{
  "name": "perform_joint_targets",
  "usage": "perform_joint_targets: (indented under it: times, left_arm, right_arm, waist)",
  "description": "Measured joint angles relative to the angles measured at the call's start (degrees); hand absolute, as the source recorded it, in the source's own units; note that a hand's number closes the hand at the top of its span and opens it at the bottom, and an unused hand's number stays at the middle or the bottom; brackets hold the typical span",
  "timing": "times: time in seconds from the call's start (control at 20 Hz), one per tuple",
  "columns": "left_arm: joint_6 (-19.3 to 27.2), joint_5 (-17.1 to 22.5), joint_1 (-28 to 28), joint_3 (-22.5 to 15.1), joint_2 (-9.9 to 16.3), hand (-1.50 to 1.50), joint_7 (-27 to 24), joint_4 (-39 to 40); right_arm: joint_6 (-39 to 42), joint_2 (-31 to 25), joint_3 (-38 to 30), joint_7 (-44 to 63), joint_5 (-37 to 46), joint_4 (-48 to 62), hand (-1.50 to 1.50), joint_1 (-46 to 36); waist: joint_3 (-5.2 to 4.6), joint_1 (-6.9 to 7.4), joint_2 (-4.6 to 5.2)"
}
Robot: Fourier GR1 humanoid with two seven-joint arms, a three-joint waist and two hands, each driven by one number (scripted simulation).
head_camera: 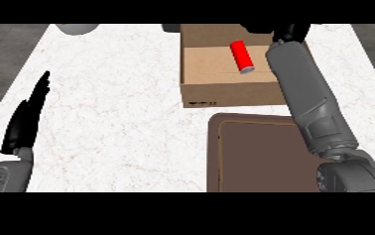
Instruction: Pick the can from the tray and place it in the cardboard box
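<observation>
Box print: I see one small dark mark low on the front wall of the box [230,92], toward its left corner, well left of and nearer me than my right hand [290,30]; I can't read it.
Can: the can [242,57] lying in the box, just left of my right forearm, shows plain red, no label I can read.
Tray: the tray [253,154] carries no lettering I can make out.
Readable text: none.

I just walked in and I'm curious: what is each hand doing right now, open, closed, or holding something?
Left hand: open, fingers straight up, resting at the view's left edge, holding nothing.
Right hand: mostly cut off beyond the cardboard box; cannot be told.
</observation>
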Motion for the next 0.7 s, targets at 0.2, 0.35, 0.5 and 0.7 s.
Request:
perform_joint_targets:
  times: [0.2,0.35,0.5,0.7]
  left_arm:
    - [0.07,0.00,1.04,0.72,0.01,0.00,0.13,-0.15]
    - [0.10,0.11,2.44,1.48,0.01,0.00,-0.52,-0.22]
    - [-0.27,0.42,3.36,2.32,0.30,0.00,-0.12,-0.96]
    - [0.52,-0.04,3.99,2.92,-0.10,0.00,-0.77,-0.30]
  right_arm:
    - [0.01,-0.46,-2.16,-6.04,-5.25,-3.07,-1.50,1.61]
    - [1.94,-0.40,-2.89,-9.13,-9.14,-7.34,-1.50,4.56]
    - [3.41,-0.14,-1.78,-8.53,-10.64,-13.12,-1.50,8.75]
    - [7.94,-0.82,-0.54,-6.64,-12.51,-22.95,-1.50,16.70]
  waist:
    - [-0.02,-1.12,-0.48]
    - [-0.05,-2.10,-0.92]
    - [-0.09,-3.00,-1.31]
    - [-0.13,-4.29,-1.74]
